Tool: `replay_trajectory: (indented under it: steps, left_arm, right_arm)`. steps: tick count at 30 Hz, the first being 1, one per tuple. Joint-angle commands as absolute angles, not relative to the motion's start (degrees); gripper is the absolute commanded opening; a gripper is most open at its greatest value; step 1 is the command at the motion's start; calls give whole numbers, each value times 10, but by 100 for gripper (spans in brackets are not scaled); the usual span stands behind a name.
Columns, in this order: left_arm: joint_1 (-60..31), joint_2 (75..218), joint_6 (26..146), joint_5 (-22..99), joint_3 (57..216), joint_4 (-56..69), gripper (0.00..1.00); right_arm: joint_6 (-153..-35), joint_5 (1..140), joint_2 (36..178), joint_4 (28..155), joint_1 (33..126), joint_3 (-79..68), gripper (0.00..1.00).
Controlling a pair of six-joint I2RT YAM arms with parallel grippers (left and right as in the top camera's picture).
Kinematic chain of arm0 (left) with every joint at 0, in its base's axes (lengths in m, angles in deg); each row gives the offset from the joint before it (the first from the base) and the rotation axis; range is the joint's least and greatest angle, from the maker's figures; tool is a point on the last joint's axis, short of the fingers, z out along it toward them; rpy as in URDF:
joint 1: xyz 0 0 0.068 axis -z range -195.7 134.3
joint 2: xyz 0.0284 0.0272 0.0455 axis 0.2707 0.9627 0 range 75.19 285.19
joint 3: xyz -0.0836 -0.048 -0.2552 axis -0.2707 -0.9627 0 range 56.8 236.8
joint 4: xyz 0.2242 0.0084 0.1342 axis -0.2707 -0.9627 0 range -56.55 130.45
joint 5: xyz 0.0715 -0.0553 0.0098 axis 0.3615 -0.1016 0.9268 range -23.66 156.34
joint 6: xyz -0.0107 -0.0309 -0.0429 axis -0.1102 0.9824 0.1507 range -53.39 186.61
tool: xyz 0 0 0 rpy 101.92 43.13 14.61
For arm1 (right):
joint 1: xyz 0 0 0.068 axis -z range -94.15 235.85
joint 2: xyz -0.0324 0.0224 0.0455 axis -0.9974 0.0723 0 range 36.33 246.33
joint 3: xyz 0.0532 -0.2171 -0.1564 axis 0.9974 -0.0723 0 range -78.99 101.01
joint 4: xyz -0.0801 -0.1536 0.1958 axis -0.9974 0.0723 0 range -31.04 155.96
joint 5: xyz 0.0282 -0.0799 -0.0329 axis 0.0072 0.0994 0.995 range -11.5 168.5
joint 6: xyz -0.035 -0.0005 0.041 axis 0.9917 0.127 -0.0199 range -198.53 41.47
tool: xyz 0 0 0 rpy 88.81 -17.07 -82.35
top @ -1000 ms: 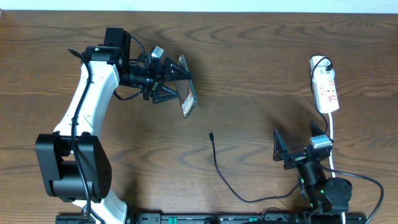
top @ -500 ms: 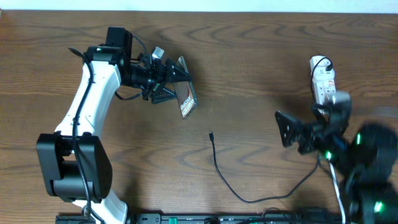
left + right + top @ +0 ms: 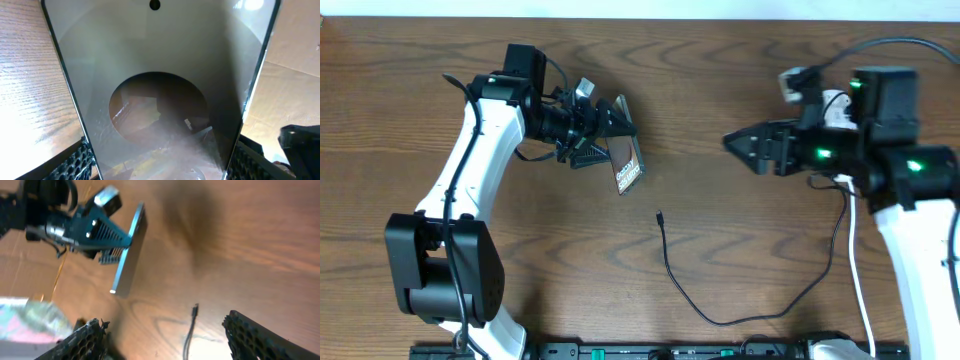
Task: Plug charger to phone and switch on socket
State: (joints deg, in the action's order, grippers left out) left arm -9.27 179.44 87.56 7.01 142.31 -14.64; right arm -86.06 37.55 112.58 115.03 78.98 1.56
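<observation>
The phone [image 3: 628,163], bronze-grey with white lettering, is held on edge above the table by my left gripper [image 3: 610,135], which is shut on it. It fills the left wrist view [image 3: 160,75] between the two fingers [image 3: 75,161]. The charger's plug tip [image 3: 660,214] lies on the table mid-front, and its thin cable [image 3: 720,322] curves toward the front right. My right gripper [image 3: 745,148] is open and empty, raised and pointing left. The right wrist view shows the phone [image 3: 129,255] and the plug tip [image 3: 195,311]. The socket is mostly hidden under my right arm; a white bit [image 3: 834,104] shows.
The socket's white lead [image 3: 857,270] runs along the right side toward the front edge. The left arm's base [image 3: 445,270] stands at the front left. The table [image 3: 720,60] is dark wood. A black rail [image 3: 620,352] lines the front edge.
My right arm has risen from the front right and swung back over the socket, its open gripper now pointing left. My left gripper has carried the phone slightly to the right.
</observation>
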Motion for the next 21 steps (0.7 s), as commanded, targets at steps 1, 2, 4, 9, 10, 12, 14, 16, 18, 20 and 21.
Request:
replay_trajectory:
  steps: [1,2,4,9,10,12,14,16,18,20,21]
  left_arm:
    - [-77,1784,870,67,1425,-146,67]
    - [-74,1784,870,71,1425,-146,68]
    - [-65,1784,869,71,1425,-146,67]
    - [-39,1784,868,94,1425,-145,67]
    - [-30,1784,867,110,1425,-145,67]
    - [-27,1784,867,111,1425,-143,67]
    - [-27,1784,868,118,1425,-141,67]
    - [-27,1784,868,120,1425,-139,67]
    - [-27,1784,868,120,1425,-134,67]
    - [-27,1784,868,120,1425,-130,68]
    - [-27,1784,868,120,1425,-128,67]
  right_arm:
    - [-880,381,1181,1139,717,24,79]
    - [-880,381,1196,1131,702,24,79]
    - [-892,381,1224,1112,677,24,79]
    - [-934,394,1287,1067,632,24,78]
    - [-944,395,1309,1048,613,24,75]
    - [-958,396,1319,1037,602,24,73]
    - [-970,396,1326,1031,594,24,69]
    - [-974,401,1329,1031,589,24,66]
    - [-989,412,1330,1035,582,24,61]
    - [-994,412,1330,1036,576,24,55]
    - [-998,412,1330,1036,573,24,48]
